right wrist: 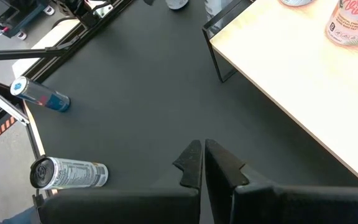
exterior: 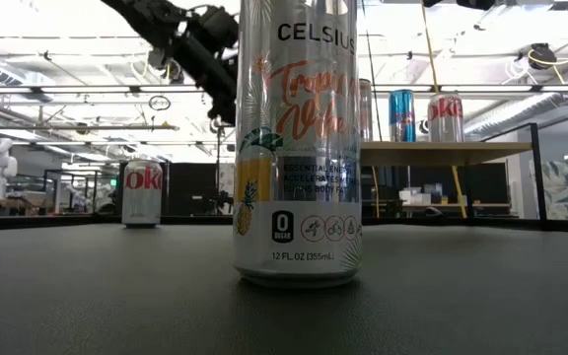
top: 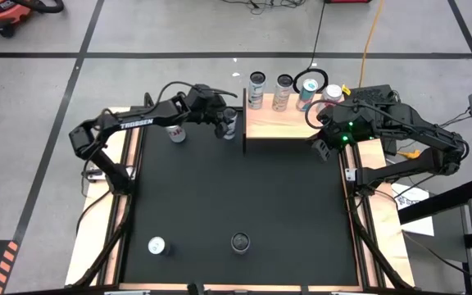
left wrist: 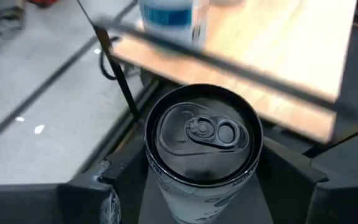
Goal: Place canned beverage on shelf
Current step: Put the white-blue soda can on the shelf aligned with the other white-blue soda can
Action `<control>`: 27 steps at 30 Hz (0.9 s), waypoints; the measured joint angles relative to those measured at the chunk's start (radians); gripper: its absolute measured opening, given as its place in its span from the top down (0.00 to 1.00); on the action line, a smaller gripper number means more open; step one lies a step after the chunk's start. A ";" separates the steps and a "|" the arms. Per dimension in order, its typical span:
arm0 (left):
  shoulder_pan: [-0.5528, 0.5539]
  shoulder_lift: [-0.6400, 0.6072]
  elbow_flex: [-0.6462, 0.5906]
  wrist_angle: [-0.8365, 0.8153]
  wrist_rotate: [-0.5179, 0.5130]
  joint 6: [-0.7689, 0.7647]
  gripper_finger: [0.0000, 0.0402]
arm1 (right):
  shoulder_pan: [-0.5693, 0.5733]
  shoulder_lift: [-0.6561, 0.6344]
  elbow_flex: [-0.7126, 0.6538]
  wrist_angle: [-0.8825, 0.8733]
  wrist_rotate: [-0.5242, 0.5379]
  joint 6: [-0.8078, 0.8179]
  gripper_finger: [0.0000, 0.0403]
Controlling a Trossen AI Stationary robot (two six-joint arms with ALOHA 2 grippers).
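My left gripper [top: 224,123] is shut on a pale can with a dark top [left wrist: 204,134], just off the left edge of the shelf [top: 281,123]. The shelf is a light-wood platform with a black metal edge [left wrist: 229,62]. Several cans [top: 283,90] stand along its far edge. In the low view the held can is hidden behind a near Celsius can [exterior: 297,148]. My right gripper [right wrist: 202,165] is shut and empty over the mat by the shelf's right near corner [top: 322,147]. My left gripper holds the can by its upper side wall, just below the rim [left wrist: 157,177], pinched between the two fingers [left wrist: 98,193], one on each side. The can stands upright in the hold, top up. Its bottom is hidden, so whether it is clear of the mat cannot be told.
A Diet Coke can [top: 176,133] stands on the black mat [top: 236,188] just left of my left gripper. Two more cans [top: 156,245] [top: 240,242] stand near the mat's near edge. The shelf's near half is bare wood.
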 joint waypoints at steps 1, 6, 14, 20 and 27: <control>-0.012 -0.008 0.015 -0.018 -0.018 -0.011 0.38 | 0.000 0.000 0.000 0.000 0.000 0.000 1.00; -0.075 -0.046 0.101 -0.096 -0.111 -0.020 0.38 | 0.000 0.000 0.000 0.000 0.000 0.000 1.00; -0.149 -0.083 0.227 -0.129 -0.227 -0.072 0.38 | 0.000 0.000 0.000 0.000 0.000 0.000 1.00; -0.193 -0.085 0.315 -0.187 -0.326 -0.073 0.38 | 0.000 0.000 0.000 0.000 0.000 0.000 1.00; -0.227 -0.085 0.351 -0.195 -0.310 -0.151 0.38 | 0.000 0.000 0.000 0.000 0.000 0.000 1.00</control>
